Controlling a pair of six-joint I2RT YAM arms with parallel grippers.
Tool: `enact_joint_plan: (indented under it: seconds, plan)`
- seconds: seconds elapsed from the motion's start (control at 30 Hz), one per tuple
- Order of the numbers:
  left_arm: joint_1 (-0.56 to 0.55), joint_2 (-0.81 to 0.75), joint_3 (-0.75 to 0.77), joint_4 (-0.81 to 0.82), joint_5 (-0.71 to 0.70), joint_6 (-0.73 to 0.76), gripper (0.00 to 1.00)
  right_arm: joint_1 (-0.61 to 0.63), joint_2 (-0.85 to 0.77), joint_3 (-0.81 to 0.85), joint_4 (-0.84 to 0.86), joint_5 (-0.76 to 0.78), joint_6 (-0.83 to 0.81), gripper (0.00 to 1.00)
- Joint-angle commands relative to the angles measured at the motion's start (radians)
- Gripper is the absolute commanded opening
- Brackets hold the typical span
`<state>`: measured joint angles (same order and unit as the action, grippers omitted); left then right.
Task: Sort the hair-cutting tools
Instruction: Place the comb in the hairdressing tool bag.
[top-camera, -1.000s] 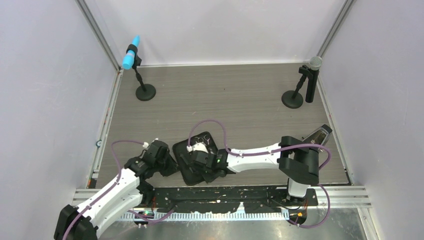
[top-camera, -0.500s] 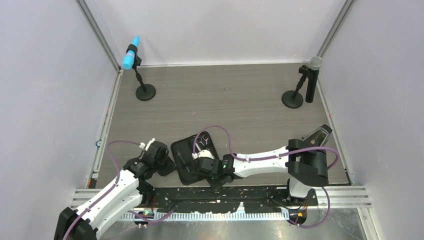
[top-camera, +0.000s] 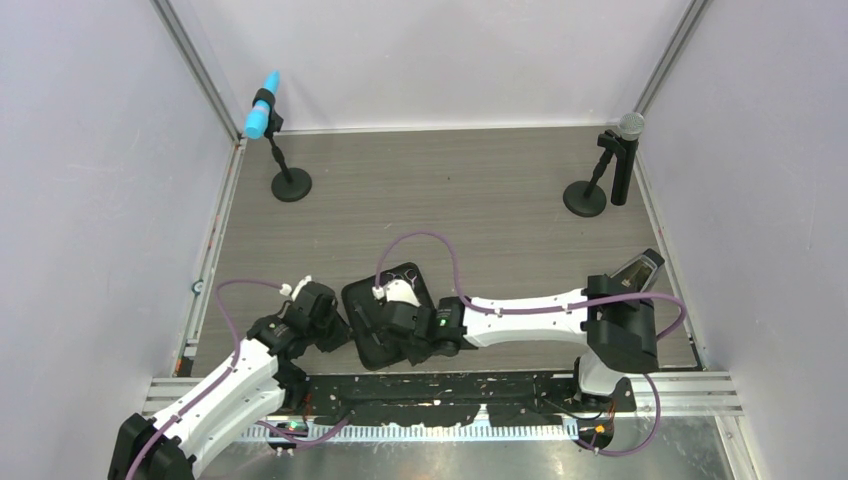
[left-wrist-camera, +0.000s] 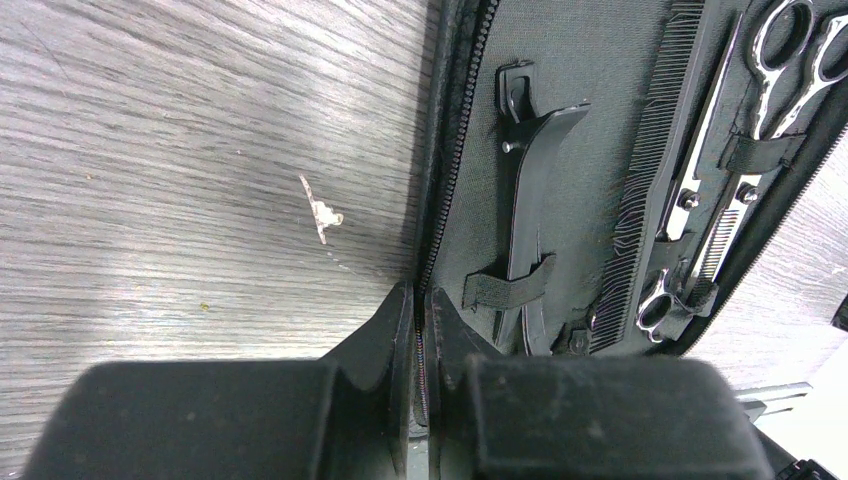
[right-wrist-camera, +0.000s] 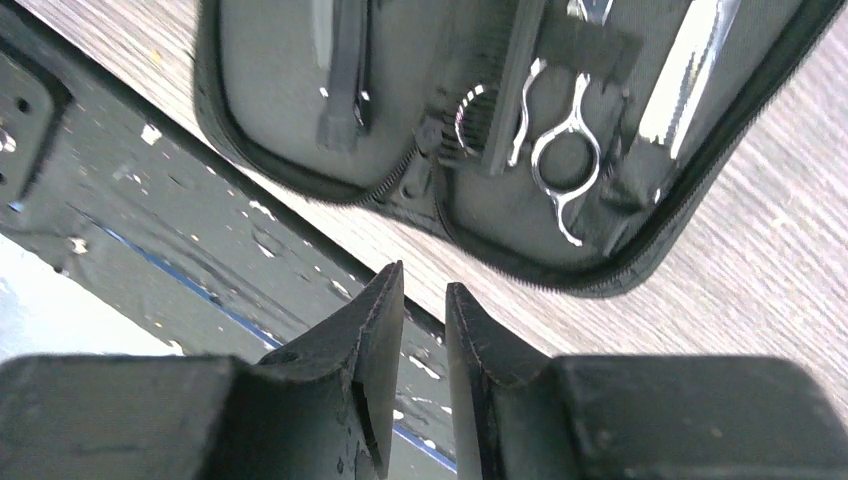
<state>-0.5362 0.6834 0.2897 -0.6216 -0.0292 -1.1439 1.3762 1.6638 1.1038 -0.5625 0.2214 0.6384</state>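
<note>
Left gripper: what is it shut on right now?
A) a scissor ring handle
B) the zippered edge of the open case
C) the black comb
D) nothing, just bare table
B: in the left wrist view the left gripper pinches the zippered edge of the zip case, while the comb and scissors lie strapped inside.

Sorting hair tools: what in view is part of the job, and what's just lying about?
Job: two scissors, comb, black clip, all strapped inside the open zip case.
Lying about: blue-foam microphone, mesh-head microphone, each on a stand at a far corner.
</note>
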Motion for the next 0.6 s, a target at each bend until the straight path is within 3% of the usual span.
enact_joint_plan:
  seconds: [0.0, 0.57]
  plan:
    - [0.006, 0.002, 0.026, -0.025, -0.022, 0.023, 0.00, -0.009, 0.050, 0.081, 0.034, 0.030, -0.016, 0.31]
    - [0.007, 0.007, 0.029, -0.017, -0.012, 0.033, 0.00, -0.036, 0.165, 0.099, 0.066, -0.022, -0.019, 0.25]
